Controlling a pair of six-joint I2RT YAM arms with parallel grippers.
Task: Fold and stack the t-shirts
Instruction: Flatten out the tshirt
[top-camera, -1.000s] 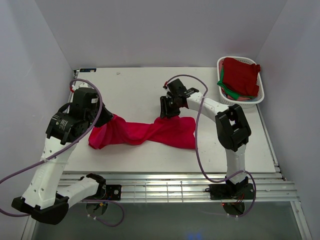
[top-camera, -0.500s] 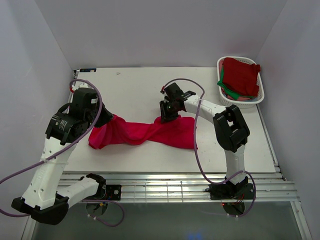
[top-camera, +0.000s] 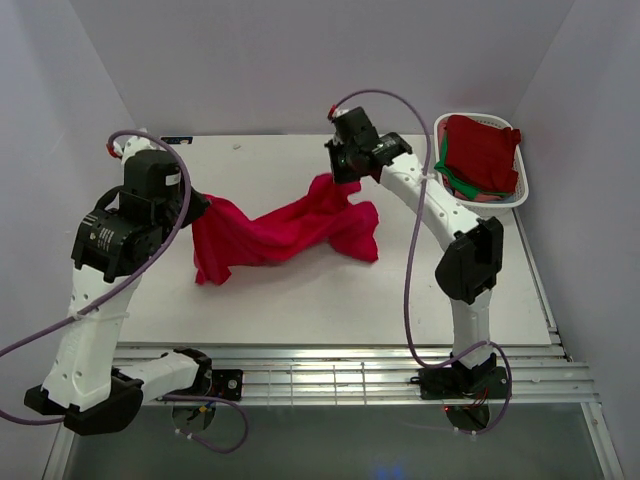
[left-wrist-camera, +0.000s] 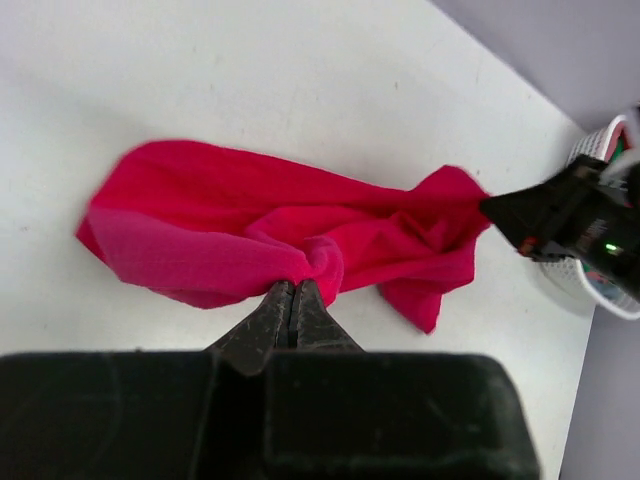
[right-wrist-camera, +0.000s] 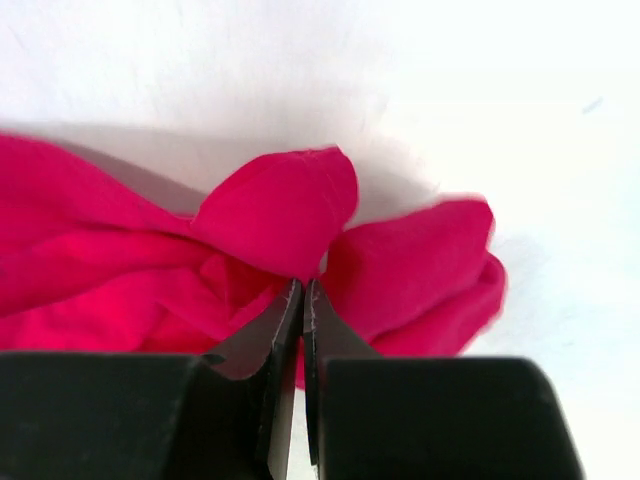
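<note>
Since left jaws and right jaws are clenched on opposite ends of the crimson t-shirt, it sags mid-frame over the desk; I reckon that's to spread it flat.

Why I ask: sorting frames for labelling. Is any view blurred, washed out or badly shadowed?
Top external: even light, sharp, only soft shadow under the crimson t-shirt. Left wrist: cloth crisp, the housing of the left gripper a dark, soft-focus block. Right wrist: table washed out near white, the shirt's right edge smeared, right gripper dark.
</note>
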